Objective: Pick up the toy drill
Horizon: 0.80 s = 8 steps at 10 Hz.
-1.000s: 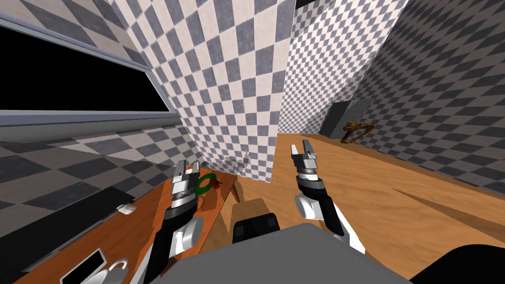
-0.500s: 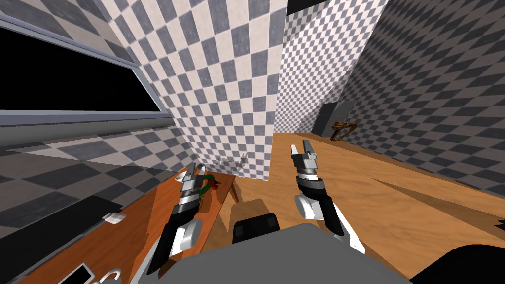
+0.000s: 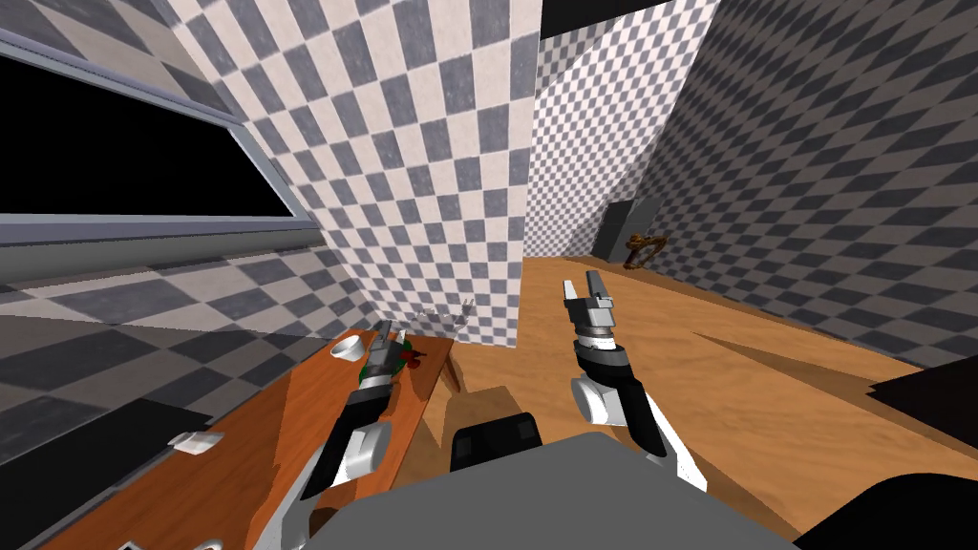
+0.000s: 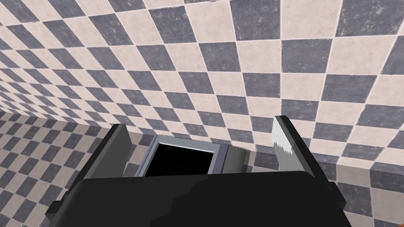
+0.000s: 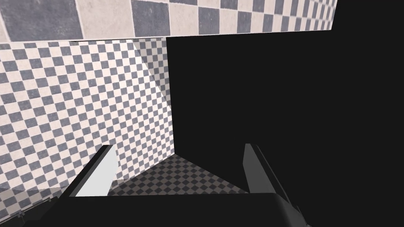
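- Head view: toy drill point(image 3: 411, 355), red, lies near the desk's point(image 3: 315, 411) far edge, toward its right corner. It is partly hidden behind the left gripper point(image 3: 383, 334).
- Left fingers point(image 4: 117, 145) stand wide apart, holding nothing. They aim at the checkered wall point(image 4: 197, 59), not down at the desk.
- Step, as I judge it: approach for the grasp. Pitch the wrist down until the drill sits between the fingers, then lower and close across its body. Which way it lies is too small to tell.
- White bowl point(image 3: 349, 347) sits just beside the gripper, left along the far edge; come in clear of it.
- Right gripper point(image 3: 587, 286) is raised off the desk's right side, fingers wide, empty.
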{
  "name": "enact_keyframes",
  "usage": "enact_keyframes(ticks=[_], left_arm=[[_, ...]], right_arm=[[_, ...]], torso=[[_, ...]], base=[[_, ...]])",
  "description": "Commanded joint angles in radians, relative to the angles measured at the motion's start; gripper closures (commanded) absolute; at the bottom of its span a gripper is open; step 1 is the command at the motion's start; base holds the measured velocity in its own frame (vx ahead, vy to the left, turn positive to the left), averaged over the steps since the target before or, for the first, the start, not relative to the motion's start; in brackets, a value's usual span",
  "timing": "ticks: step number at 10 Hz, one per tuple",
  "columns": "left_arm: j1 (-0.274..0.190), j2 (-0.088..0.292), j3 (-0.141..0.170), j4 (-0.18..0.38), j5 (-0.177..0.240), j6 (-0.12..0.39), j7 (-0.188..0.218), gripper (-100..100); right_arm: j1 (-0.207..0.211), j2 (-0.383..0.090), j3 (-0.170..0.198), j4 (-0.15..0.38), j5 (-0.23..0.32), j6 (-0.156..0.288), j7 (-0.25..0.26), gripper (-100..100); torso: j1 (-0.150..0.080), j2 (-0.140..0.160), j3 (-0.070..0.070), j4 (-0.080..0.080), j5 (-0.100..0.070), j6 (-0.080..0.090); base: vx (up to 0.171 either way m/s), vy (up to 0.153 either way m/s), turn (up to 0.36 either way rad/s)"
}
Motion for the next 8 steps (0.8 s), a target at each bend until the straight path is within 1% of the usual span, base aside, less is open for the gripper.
enact_keyframes(ticks=[1,5,6,7,8], left_arm=[[0.002,0.025,-0.015,0.036,0.017,0.038,0.022,-100],[-0.041,0.112,-0.049,0.179,0.073,0.121,0.078,-100],[-0.041,0.112,-0.049,0.18,0.073,0.121,0.078,-100],[-0.053,0.134,-0.06,0.217,0.088,0.142,0.09,-100],[-0.053,0.134,-0.06,0.217,0.088,0.142,0.09,-100]], right_arm=[[0.0,0.0,0.0,0.0,0.0,0.0,0.0,0],[0.0,0.0,0.0,0.0,0.0,0.0,0.0,0],[0.0,0.0,0.0,0.0,0.0,0.0,0.0,0],[0.0,0.0,0.0,0.0,0.0,0.0,0.0,0],[0.0,0.0,0.0,0.0,0.0,0.0,0.0,0]], torso=[[0.0,0.0,0.0,0.0,0.0,0.0],[0.001,0.0,0.0,0.0,0.0,0.0],[0.001,0.0,0.0,0.0,0.0,0.0],[0.0,-0.001,-0.001,0.0,0.0,-0.001],[-0.001,-0.002,-0.001,0.0,0.0,0.0]], base=[[-0.055,0.044,-0.154],[-0.05,0.047,-0.158],[-0.026,0.033,-0.027],[-0.019,0.022,-0.107],[-0.013,0.019,-0.055]])
